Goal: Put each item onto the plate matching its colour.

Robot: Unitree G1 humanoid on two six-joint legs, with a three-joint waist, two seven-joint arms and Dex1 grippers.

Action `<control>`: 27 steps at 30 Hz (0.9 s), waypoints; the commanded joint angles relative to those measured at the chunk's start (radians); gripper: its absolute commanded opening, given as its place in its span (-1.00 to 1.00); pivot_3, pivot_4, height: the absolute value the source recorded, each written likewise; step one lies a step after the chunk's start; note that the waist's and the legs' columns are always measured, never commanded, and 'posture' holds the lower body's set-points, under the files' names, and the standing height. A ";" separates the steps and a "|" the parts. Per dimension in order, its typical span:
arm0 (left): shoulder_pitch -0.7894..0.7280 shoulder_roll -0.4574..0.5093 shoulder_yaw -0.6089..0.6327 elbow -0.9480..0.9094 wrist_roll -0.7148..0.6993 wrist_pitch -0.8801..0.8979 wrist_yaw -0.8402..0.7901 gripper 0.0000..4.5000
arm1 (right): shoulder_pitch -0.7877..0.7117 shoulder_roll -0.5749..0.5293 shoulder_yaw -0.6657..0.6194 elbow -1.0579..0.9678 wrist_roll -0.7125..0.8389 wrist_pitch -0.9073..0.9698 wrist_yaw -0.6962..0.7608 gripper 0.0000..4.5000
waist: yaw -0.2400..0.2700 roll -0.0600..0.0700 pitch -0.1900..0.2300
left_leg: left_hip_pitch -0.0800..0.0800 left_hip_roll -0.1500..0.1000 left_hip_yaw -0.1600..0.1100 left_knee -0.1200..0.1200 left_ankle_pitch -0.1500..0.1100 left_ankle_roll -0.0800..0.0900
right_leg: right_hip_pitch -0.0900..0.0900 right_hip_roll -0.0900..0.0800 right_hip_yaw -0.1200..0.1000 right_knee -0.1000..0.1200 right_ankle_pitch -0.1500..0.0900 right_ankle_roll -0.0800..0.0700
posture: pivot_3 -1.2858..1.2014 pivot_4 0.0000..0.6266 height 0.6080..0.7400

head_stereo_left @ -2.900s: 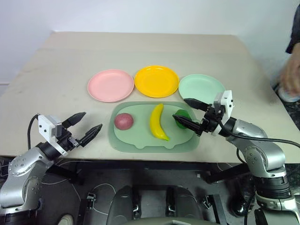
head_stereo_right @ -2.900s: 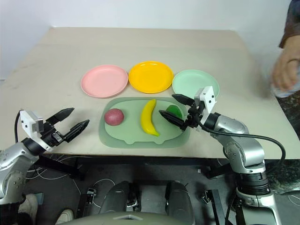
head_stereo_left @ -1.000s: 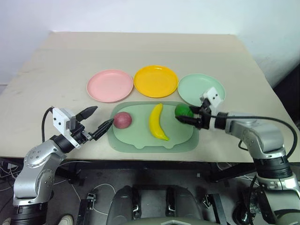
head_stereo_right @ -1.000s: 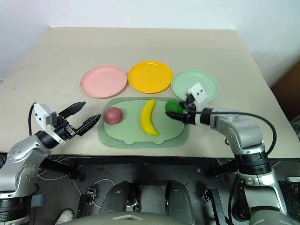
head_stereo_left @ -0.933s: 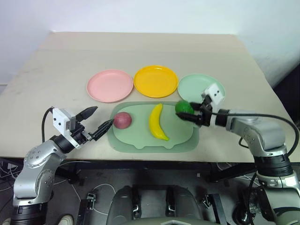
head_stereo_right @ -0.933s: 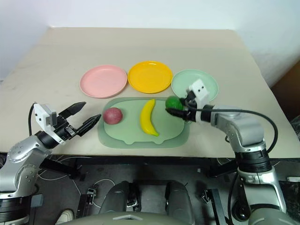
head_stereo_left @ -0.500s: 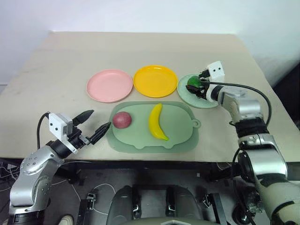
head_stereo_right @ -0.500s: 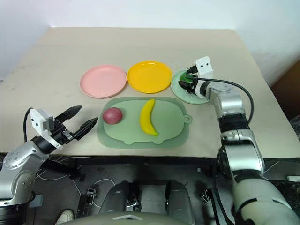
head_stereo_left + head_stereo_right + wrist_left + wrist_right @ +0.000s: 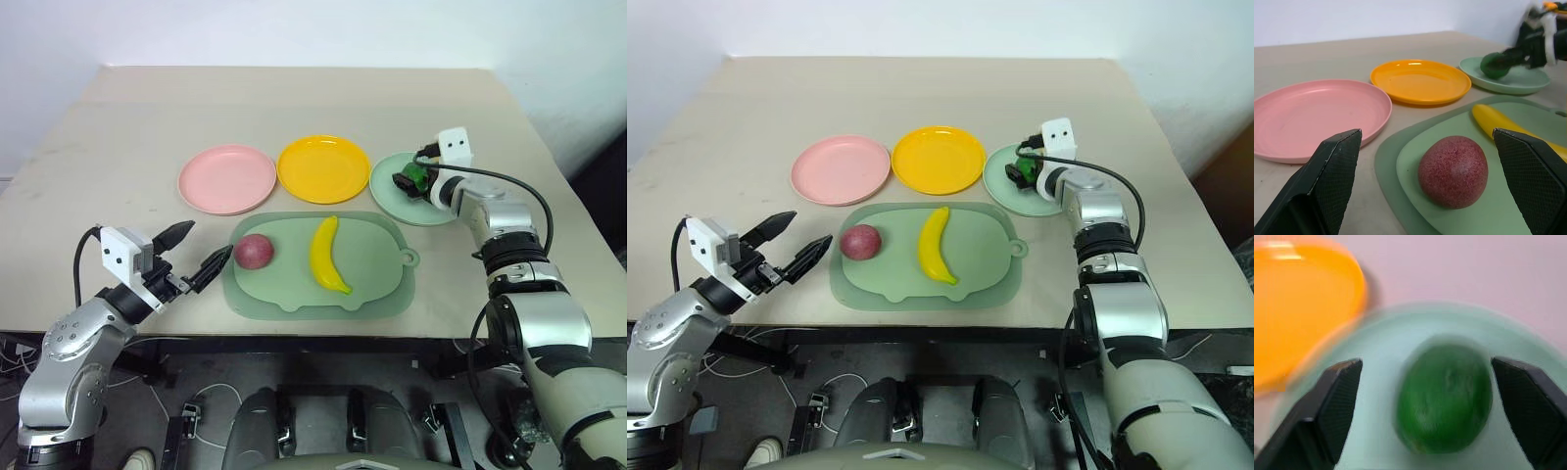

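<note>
- We are at the release of the lime: it sits on the mint plate, between the fingers of our right gripper, which stand spread wide with clear gaps on both sides of the fruit. Nothing is gripped there.
- In the head views the right gripper hangs over the mint plate with the lime right at its tips.
- Our left gripper hovers low at the left edge of the mat, fingers wide apart and empty, pointing at the red fruit.
- The left wrist view shows the red fruit lying on the mat between the two spread fingers but ahead of them, not touched.
- The banana lies on the mat, beside the red fruit and just below the yellow plate. The pink plate and the yellow plate are both bare.
- We judge one of three items placed, two left to do.
- Next, we think the right arm should draw back without nudging the lime, which could roll.
- The left gripper later needs to move forward until the red fruit is between its fingers, close, and carry it to the pink plate just beyond.
- The banana would go before that, with the right gripper, to the yellow plate.
</note>
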 commanded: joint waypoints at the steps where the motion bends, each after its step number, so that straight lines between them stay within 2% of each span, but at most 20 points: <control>1: -0.016 0.012 0.019 -0.040 -0.019 0.002 0.000 1.00 | 0.059 0.009 -0.017 -0.289 0.069 0.133 0.027 0.99 | 0.001 0.000 0.000 | 0.000 0.000 0.000 0.000 0.000 0.000 | 0.000 0.000 0.000 0.000 0.000 0.000 | 0.03 -0.52 0.32; 6: -0.038 0.022 0.017 -0.018 -0.021 0.007 -0.012 1.00 | 0.198 0.045 -0.006 -0.691 0.216 0.463 0.031 0.99 | 0.004 0.000 0.000 | 0.000 0.001 -0.001 0.000 0.000 0.000 | 0.001 0.000 0.000 0.000 0.000 0.000 | 0.03 -0.52 0.32; 10: -0.050 0.027 0.016 -0.001 -0.019 0.007 -0.027 1.00 | 0.287 0.138 -0.046 -0.903 0.372 0.710 -0.014 0.99 | 0.004 0.000 0.000 | 0.000 0.001 -0.002 0.000 0.000 0.000 | 0.000 0.000 0.000 0.000 0.000 0.000 | 0.03 -0.52 0.32; 18: -0.050 0.023 0.016 0.027 -0.012 -0.007 -0.057 1.00 | 0.360 0.313 -0.077 -1.051 0.423 1.032 -0.174 0.99 | 0.005 -0.001 0.000 | 0.000 0.000 -0.002 0.000 0.000 0.000 | 0.000 0.000 -0.001 0.000 0.000 -0.001 | 0.03 -0.52 0.32; 27: -0.036 0.016 0.016 0.063 0.000 -0.040 -0.091 1.00 | 0.359 0.393 -0.072 -1.019 0.338 1.109 -0.292 0.99 | 0.003 -0.001 0.000 | 0.000 0.000 -0.001 -0.001 0.000 -0.001 | 0.000 0.000 -0.001 -0.001 0.000 -0.001 | 0.03 -0.52 0.32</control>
